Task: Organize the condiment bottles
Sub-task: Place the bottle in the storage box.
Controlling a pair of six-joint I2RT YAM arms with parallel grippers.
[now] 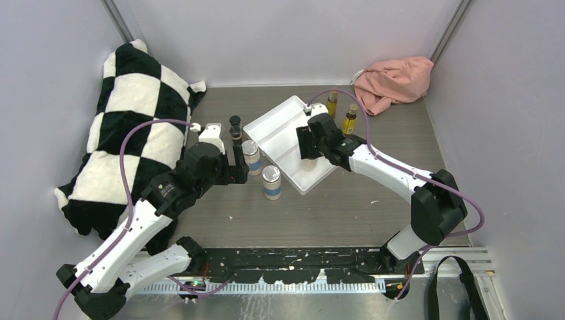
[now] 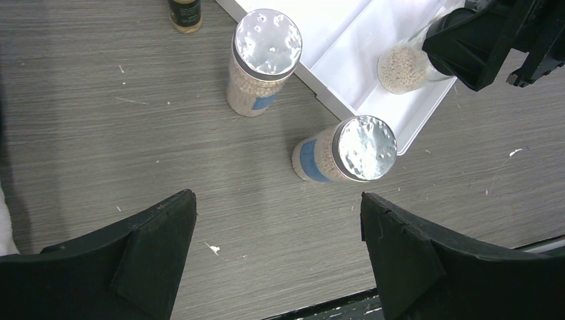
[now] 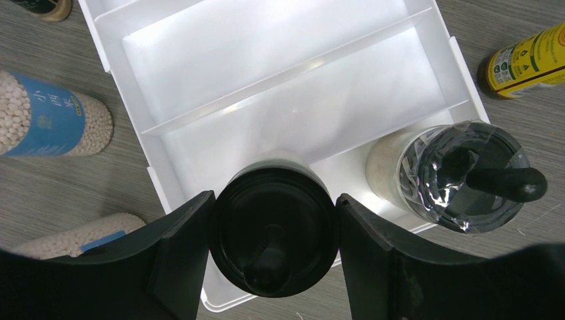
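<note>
Stretches forward from the near-left base, wrist angled down, holds left tool (image 2: 276, 200) spread wide, gripping nothing. Bends sharply at the right elbow, reaches inward, clamps right tool (image 3: 272, 200) around black-capped jar (image 3: 273, 250) from above.

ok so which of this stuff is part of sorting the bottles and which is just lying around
Part of the job:
- silver-lidded jars
- black-capped jars
- amber bottles
- tiny dark bottles
- white tray, likely where they go

Just lying about:
- checkered pillow
- pink cloth
</note>
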